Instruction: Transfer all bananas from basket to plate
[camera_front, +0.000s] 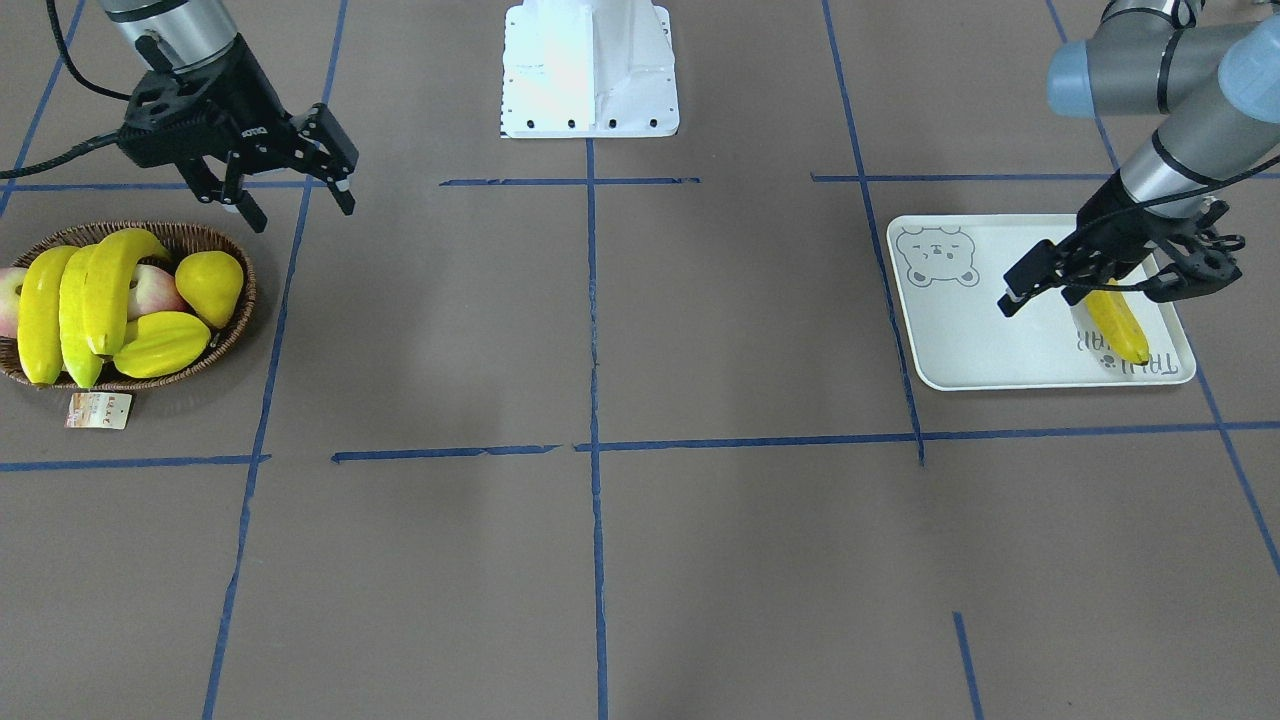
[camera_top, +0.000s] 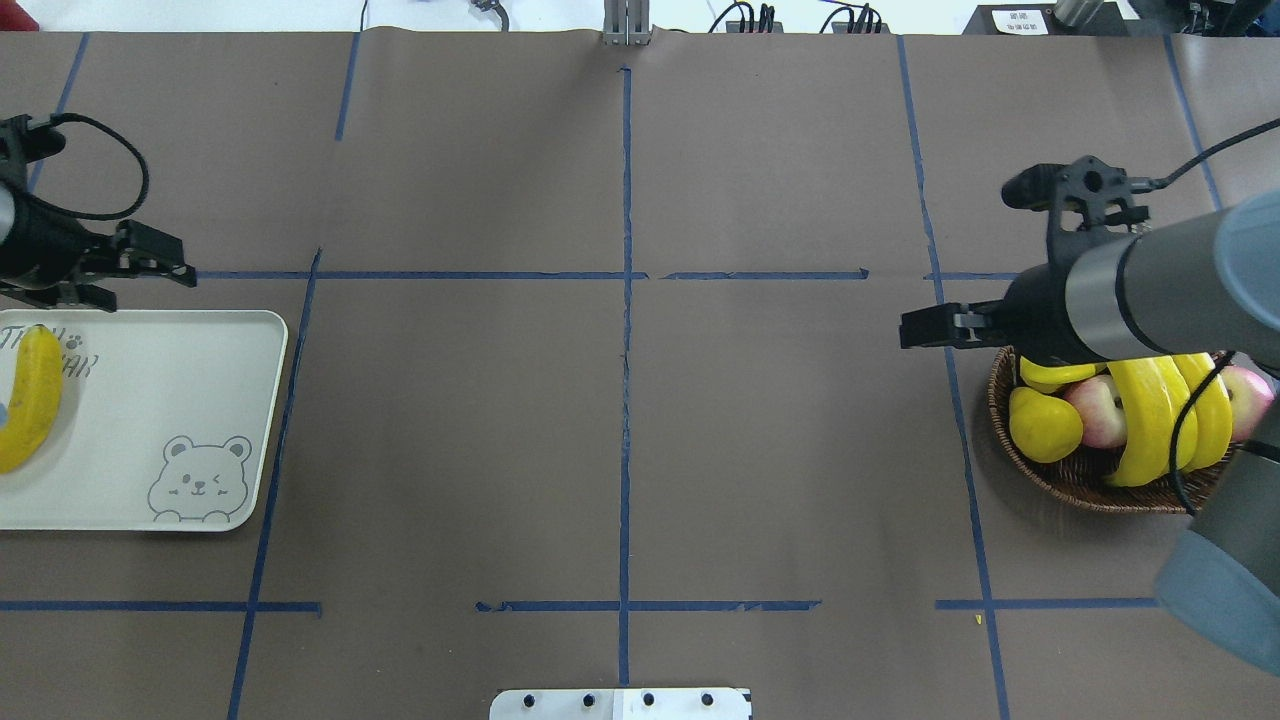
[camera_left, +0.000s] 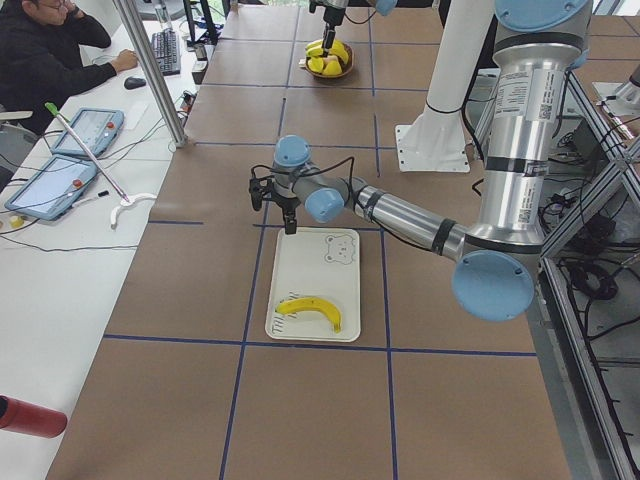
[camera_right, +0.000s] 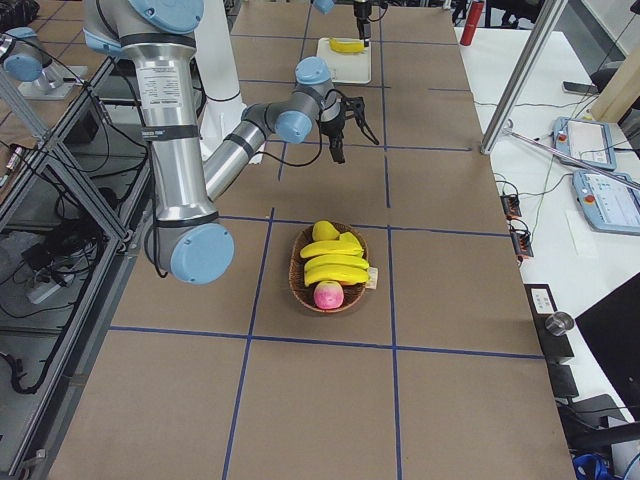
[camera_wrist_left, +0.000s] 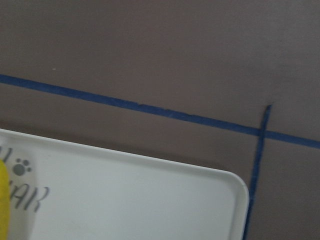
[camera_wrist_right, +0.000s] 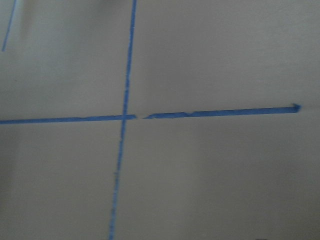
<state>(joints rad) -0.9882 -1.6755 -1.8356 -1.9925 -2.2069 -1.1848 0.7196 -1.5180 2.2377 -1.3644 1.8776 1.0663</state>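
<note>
The left gripper (camera_front: 1085, 297) is hanging above the plate (camera_front: 960, 340) with its jaws spread wide and nothing between them. Directly beneath it, the plate's rim is running along the brown table (camera_front: 600, 560), and the left wrist view is showing one rounded corner of the plate beside a blue tape line (camera_wrist_left: 150, 110). A little further from this gripper, lower and back toward the robot's side, one banana (camera_front: 1118, 325) is lying flat on the plate across the grey lettering, apart from the fingers. At the plate's other end, the bear drawing (camera_front: 937, 257) is showing.

The right gripper (camera_front: 300, 212) is hovering in the air, its jaws also parted and gripping nothing, with only bare table and crossing tape under it in the right wrist view. Below it and out to its right, the basket (camera_front: 235, 320) is sitting on the table. Three bananas (camera_front: 75, 300) are resting side by side in it, with a pear (camera_front: 212, 285), a star fruit (camera_front: 160, 343) and pinkish apples (camera_front: 155, 290). Beyond the basket, a paper tag (camera_front: 98, 410) is lying on the table.
</note>
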